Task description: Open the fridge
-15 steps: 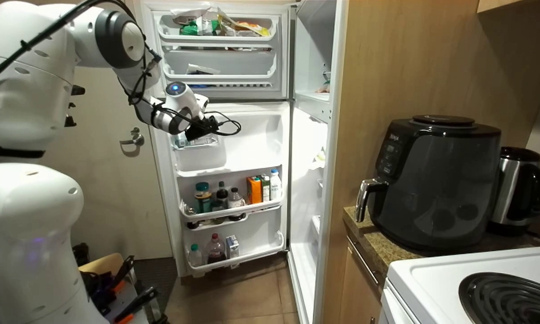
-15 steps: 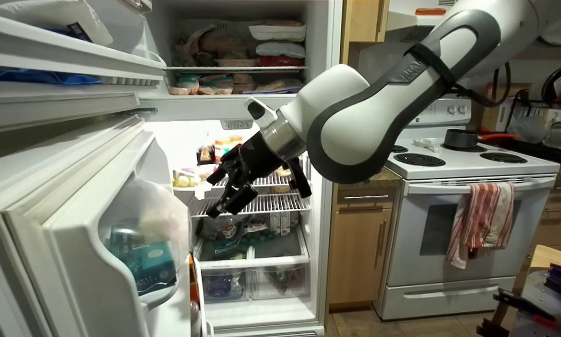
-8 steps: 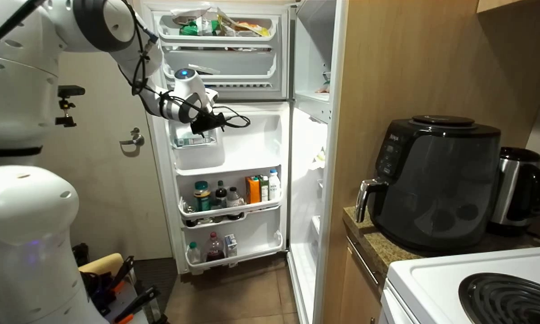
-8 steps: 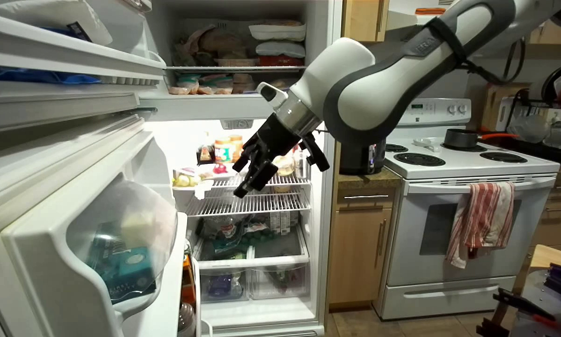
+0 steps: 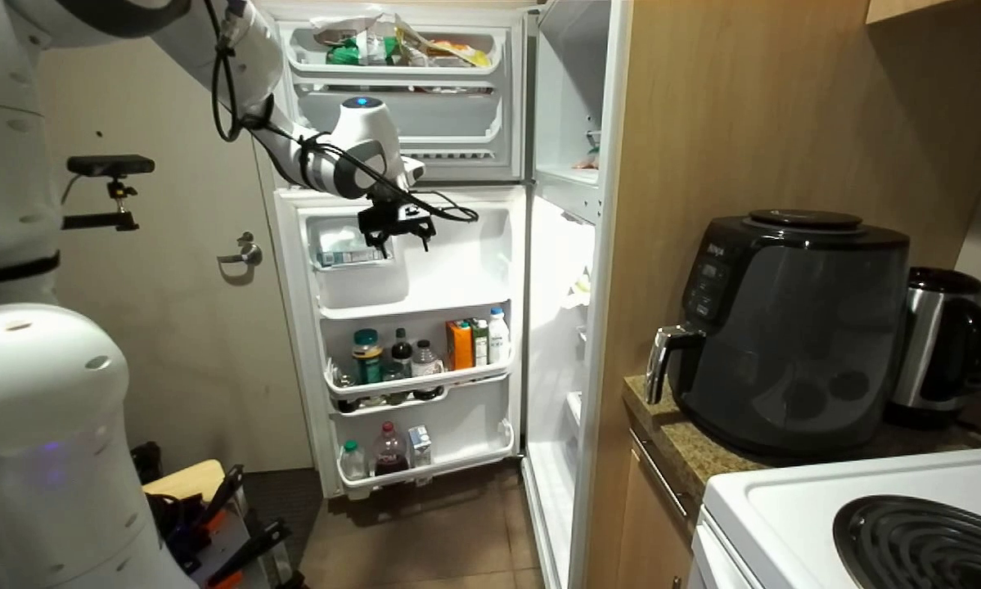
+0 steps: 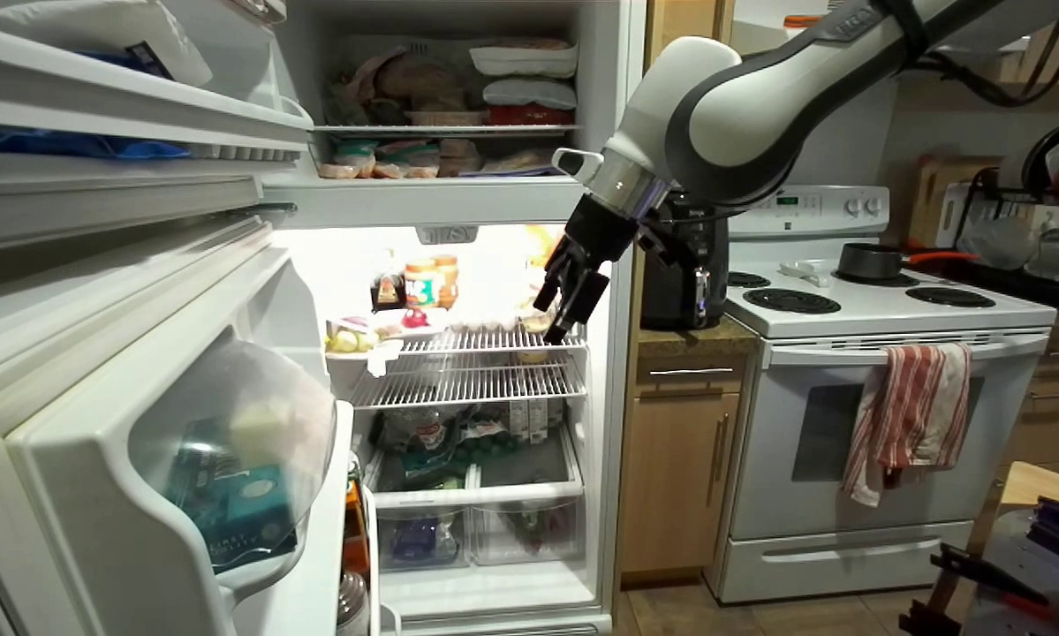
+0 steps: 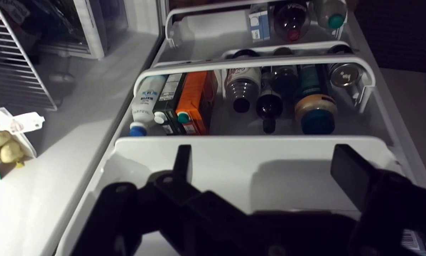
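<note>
The white fridge stands with both doors wide open, in both exterior views. Its small upper door (image 5: 400, 102) shows bins with bags. Its larger lower door (image 5: 457, 258) shows shelves with bottles and cartons. The lit inside (image 6: 432, 574) holds wire shelves and food. My gripper (image 5: 406, 245) hangs in front of the lower door's inner face, and also shows in an exterior view (image 6: 551, 322) before the fridge opening. In the wrist view its fingers (image 7: 262, 156) are spread wide with nothing between them, over the door's white inner bin (image 7: 220, 153). The doors' outer sides are hidden.
A black air fryer (image 5: 793, 343) and a kettle (image 5: 932, 352) stand on the counter beside the fridge. A white stove (image 6: 847, 424) is further along. A closed room door (image 5: 195, 352) stands behind the fridge door. A cart with tools (image 5: 236, 540) is by the robot base.
The lower fridge door swung slightly further open, then stayed still. My open gripper has moved away from that door's free edge, toward the hinge-opposite side of the opening in an exterior view.
</note>
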Controlling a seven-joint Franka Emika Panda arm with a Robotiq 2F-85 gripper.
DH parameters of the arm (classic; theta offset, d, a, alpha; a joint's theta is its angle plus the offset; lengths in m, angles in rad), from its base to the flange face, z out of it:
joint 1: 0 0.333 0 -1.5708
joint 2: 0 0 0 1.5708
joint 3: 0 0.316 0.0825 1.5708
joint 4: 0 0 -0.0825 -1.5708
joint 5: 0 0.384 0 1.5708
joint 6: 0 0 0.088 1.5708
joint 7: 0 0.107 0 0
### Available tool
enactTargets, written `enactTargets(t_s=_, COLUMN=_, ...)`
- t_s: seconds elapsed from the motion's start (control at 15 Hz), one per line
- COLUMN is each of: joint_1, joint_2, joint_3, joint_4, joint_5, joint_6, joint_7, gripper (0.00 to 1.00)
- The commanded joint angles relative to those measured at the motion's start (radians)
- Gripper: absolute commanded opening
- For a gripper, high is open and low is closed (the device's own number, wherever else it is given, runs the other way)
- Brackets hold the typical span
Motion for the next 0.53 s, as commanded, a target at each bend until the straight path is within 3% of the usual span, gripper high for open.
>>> enactTargets(t_s=0.0, joint_1=-0.066, joint_2=-0.107, joint_3=0.037, joint_4=-0.099, joint_5=0.009, joint_6=-0.070, joint_7=0.036, gripper=1.00)
enactTargets(t_s=0.47, joint_1=-0.095, joint_2=-0.221, joint_3=-0.002, joint_4=-0.192, joint_5=-0.021, joint_6=-0.185, joint_7=0.098, gripper=1.00)
